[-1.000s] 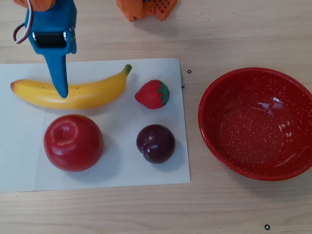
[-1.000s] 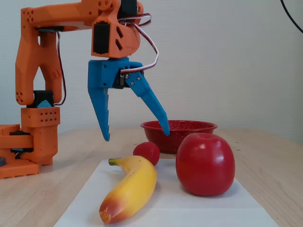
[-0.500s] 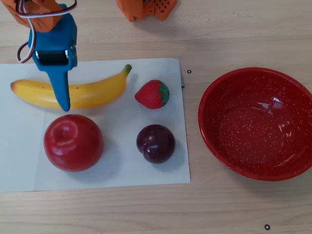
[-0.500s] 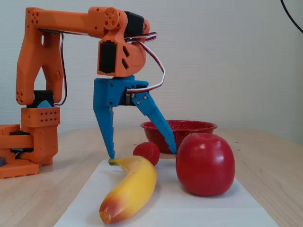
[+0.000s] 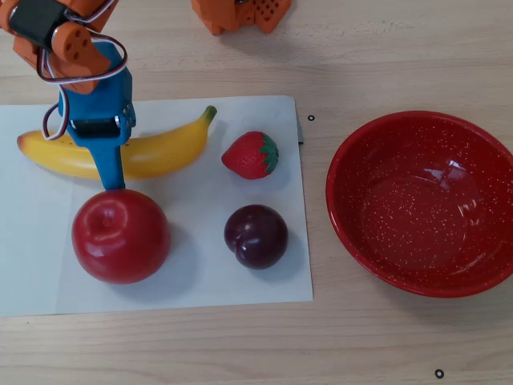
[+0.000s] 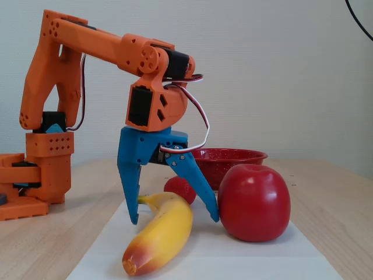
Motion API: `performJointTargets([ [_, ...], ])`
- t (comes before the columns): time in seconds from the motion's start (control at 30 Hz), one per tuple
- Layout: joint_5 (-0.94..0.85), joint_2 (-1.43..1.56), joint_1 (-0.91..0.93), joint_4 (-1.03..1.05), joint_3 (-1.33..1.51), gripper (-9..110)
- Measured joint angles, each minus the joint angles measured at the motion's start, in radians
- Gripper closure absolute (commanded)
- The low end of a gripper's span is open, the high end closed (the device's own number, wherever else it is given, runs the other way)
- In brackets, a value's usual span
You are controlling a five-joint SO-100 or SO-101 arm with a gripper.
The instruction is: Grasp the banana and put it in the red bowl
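Observation:
The long yellow banana (image 5: 164,147) (image 6: 161,232) lies on a white paper sheet, green stem pointing toward the strawberry. My blue gripper (image 5: 103,152) (image 6: 173,220) is open and lowered over the banana's middle. In the fixed view one finger stands on each side of the fruit, tips near the paper. The overhead view shows only the front finger (image 5: 109,164), its tip touching or almost touching the apple. The red bowl (image 5: 337,160) (image 6: 247,160), speckled white, sits empty on the wooden table to the right in the overhead view.
A red apple (image 5: 120,235) (image 6: 253,202) lies just in front of the banana. A strawberry (image 5: 251,155) (image 6: 180,188) and a dark plum (image 5: 256,236) share the paper sheet (image 5: 200,277). The orange arm base (image 5: 240,14) (image 6: 35,175) stands at the table's far edge.
The gripper has come down from above the banana and now straddles it, fingers still spread. In the overhead view it shifted toward the apple. The fruits and bowl have not moved.

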Motion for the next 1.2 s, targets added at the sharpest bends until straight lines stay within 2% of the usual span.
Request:
performJointTargets([
  [0.3, -0.002, -0.081, -0.017, -0.031, -0.054, 49],
  [0.43, -0.002, -0.098, -0.017, -0.048, -0.055, 53],
  [0.6, -0.002, -0.098, -0.017, -0.048, -0.055, 63],
  [0.8, 0.008, -0.098, -0.009, -0.048, -0.089, 80],
  [0.97, 0.015, -0.098, -0.008, -0.044, -0.097, 101],
  [1.2, 0.012, -0.1, -0.009, 0.02, -0.118, 101],
])
